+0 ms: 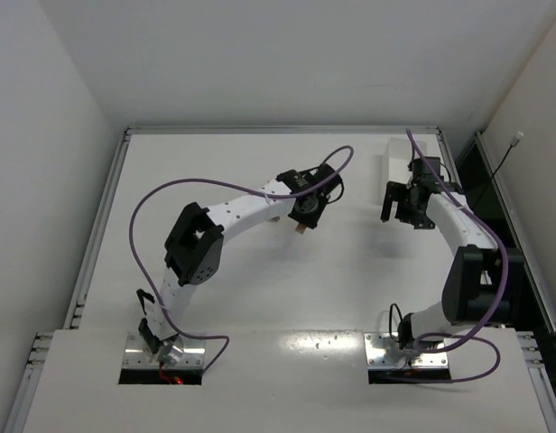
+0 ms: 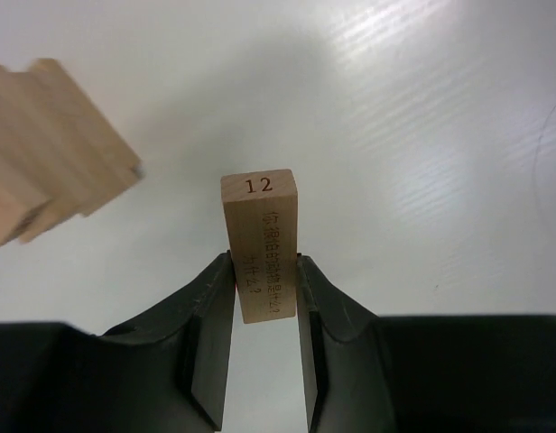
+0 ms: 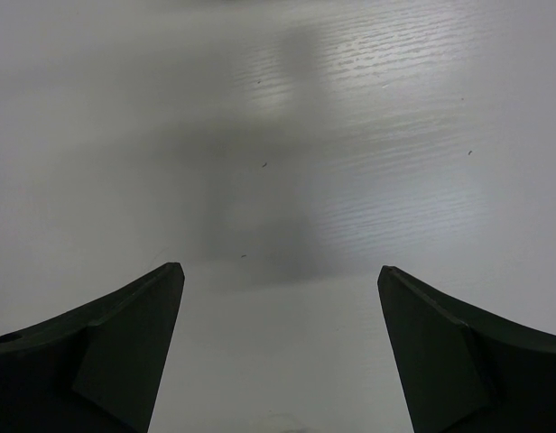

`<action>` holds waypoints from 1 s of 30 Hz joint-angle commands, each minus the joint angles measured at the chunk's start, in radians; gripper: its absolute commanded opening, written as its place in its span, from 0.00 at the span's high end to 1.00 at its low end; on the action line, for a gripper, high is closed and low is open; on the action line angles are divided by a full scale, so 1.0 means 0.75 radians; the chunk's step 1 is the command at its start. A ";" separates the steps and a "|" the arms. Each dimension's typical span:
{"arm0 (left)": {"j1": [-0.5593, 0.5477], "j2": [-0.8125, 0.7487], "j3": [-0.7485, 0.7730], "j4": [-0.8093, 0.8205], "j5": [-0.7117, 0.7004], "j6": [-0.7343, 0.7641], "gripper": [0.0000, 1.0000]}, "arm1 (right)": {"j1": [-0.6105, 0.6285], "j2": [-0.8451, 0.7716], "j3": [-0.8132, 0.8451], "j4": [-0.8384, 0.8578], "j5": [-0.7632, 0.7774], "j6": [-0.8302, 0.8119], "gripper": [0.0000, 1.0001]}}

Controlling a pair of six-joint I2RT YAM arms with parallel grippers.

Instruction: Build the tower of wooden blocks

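Observation:
My left gripper [image 2: 264,263] is shut on a tan wood block [image 2: 260,242] with "12" on its end, held above the table. In the top view the left gripper [image 1: 304,219] is near the table's middle, and a bit of the block [image 1: 299,227] shows below it. The tower [image 2: 45,149], a short stack of tan blocks, stands blurred at the upper left of the left wrist view, apart from the held block; the arm hides it in the top view. My right gripper [image 3: 278,280] is open and empty over bare table, at the right in the top view [image 1: 406,212].
A white rectangular tray [image 1: 406,159] stands at the back right, just behind the right gripper. A metal rim [image 1: 278,129] runs round the table. Purple cables loop over both arms.

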 commanded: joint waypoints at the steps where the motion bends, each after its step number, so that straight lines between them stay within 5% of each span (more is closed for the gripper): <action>1: -0.018 -0.131 0.080 0.008 -0.217 -0.174 1.00 | 0.008 0.012 0.061 0.032 -0.041 0.015 0.14; 13: 0.143 -0.133 0.358 0.008 -0.205 -0.215 1.00 | 0.008 0.012 0.049 0.045 -0.094 0.015 0.15; 30: 0.462 -0.104 0.342 0.020 0.065 -0.223 1.00 | 0.020 0.078 0.073 0.057 -0.145 0.002 0.18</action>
